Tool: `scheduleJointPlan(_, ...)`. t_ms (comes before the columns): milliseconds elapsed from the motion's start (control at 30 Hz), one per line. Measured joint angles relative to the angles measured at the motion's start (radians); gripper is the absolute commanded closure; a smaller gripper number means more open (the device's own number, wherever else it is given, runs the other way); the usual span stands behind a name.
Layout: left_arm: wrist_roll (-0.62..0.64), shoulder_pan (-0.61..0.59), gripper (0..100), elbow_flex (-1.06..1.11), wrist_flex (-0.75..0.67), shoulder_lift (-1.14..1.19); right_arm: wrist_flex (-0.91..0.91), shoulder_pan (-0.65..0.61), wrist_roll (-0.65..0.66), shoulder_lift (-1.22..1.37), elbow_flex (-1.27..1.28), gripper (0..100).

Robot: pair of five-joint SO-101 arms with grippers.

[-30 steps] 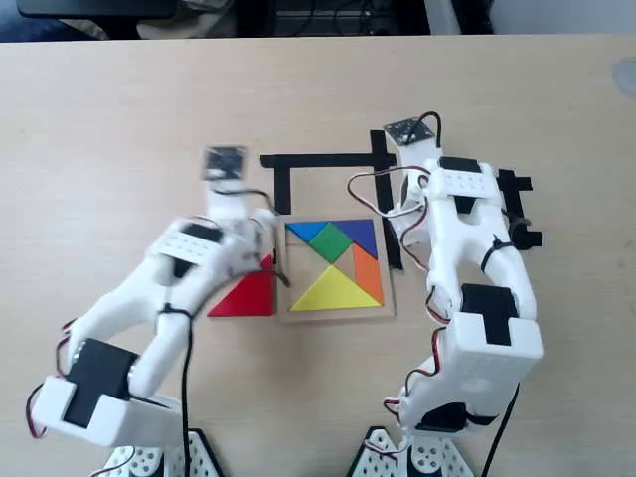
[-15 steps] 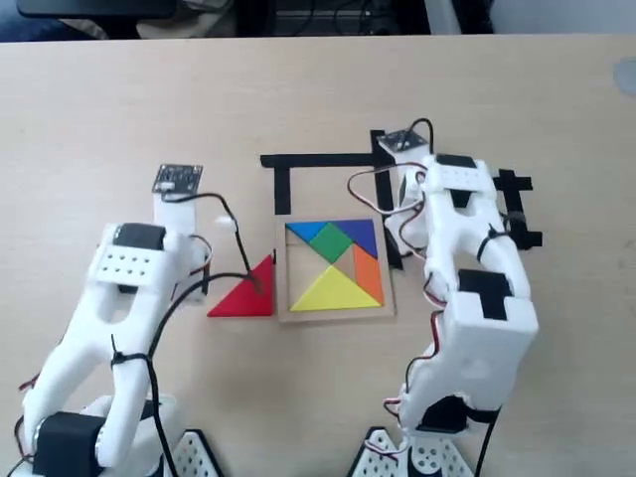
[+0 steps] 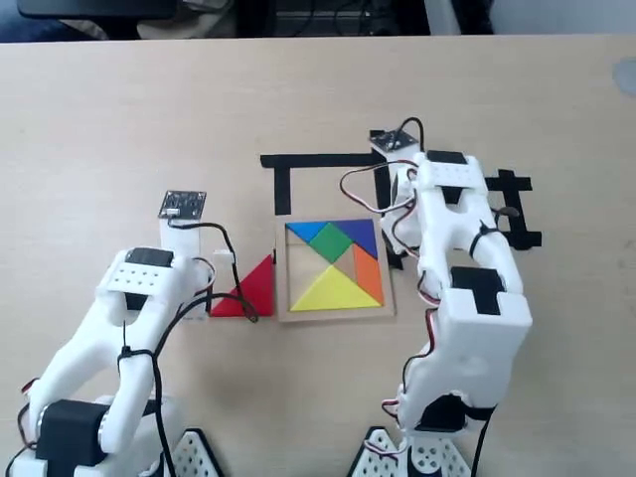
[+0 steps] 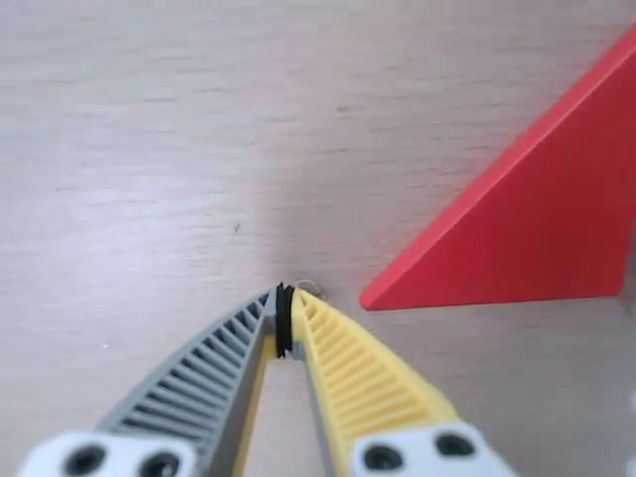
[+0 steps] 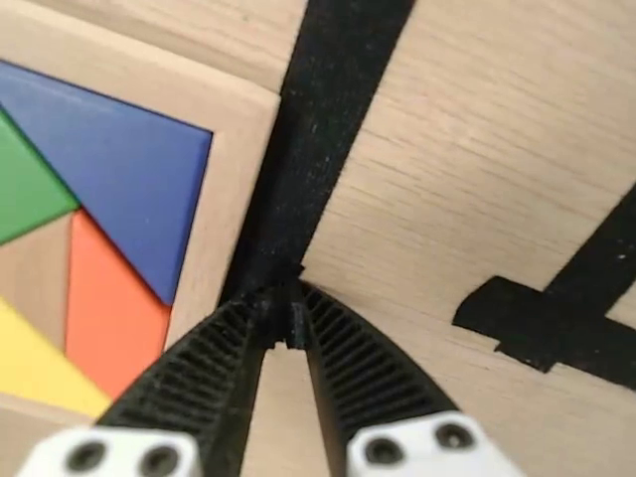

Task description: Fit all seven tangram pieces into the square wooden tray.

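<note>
The square wooden tray (image 3: 338, 314) lies mid-table with blue (image 3: 306, 232), green (image 3: 332, 243), dark blue (image 5: 119, 179), orange (image 3: 367, 274) and yellow (image 3: 331, 292) pieces in it. Its left part shows bare wood. A red triangle (image 3: 250, 291) rests on the table against the tray's left side. My left gripper (image 4: 284, 303) is shut, its tip on the table just beside the red triangle's (image 4: 527, 219) sharp corner. My right gripper (image 5: 288, 318) is shut and empty, tip on the black tape (image 5: 328, 119) along the tray's right rim.
Black tape lines (image 3: 323, 161) frame the area behind the tray, with more strips (image 3: 517, 209) to the right. The right arm (image 3: 457, 248) stands close beside the tray. Open tabletop (image 3: 99, 119) lies far left and behind.
The left arm has drawn back leftward from over the red triangle, and its tip now sits at the triangle's outer corner. The right arm has shifted only slightly.
</note>
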Motion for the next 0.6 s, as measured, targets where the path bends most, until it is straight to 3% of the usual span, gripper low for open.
scheduleJointPlan(600,0.167,0.241,97,0.061,-0.163,0.0,0.0,0.0,0.0,0.0,0.0,98.8)
